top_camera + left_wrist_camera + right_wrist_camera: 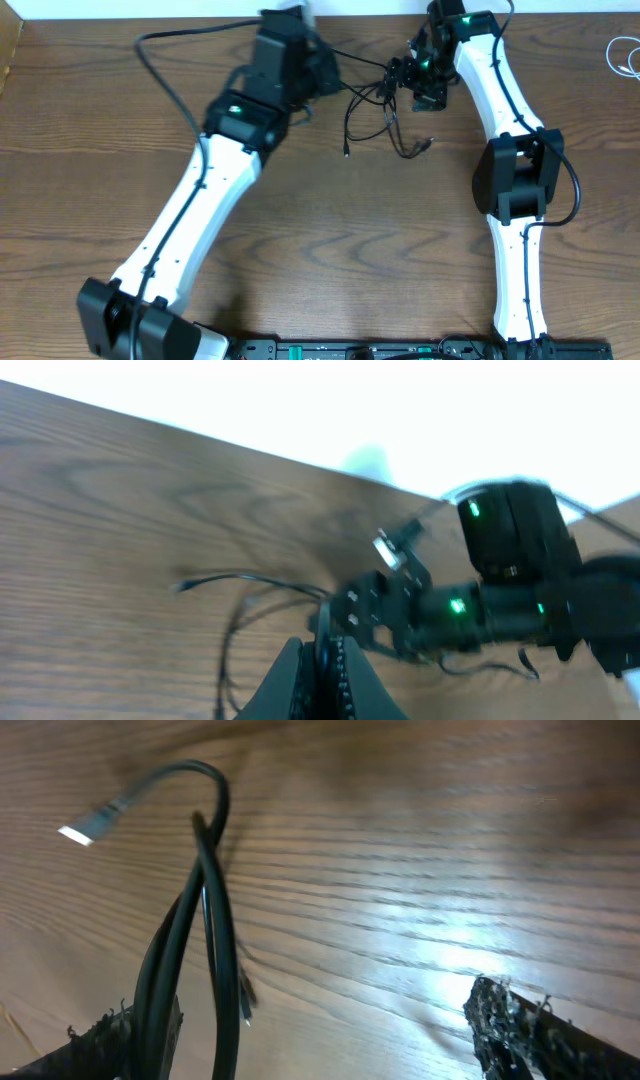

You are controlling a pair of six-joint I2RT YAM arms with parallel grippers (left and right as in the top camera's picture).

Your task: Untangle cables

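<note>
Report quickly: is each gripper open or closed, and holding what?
Left gripper: closed; whether it holds anything cannot be told.
Right gripper: open; black cable beside one finger, unclamped.

The thin black rubber cord lies on the brown wooden bench at its far middle, between left fingers and right fingers. A thin white coiled cord lies well apart, far right.
</note>
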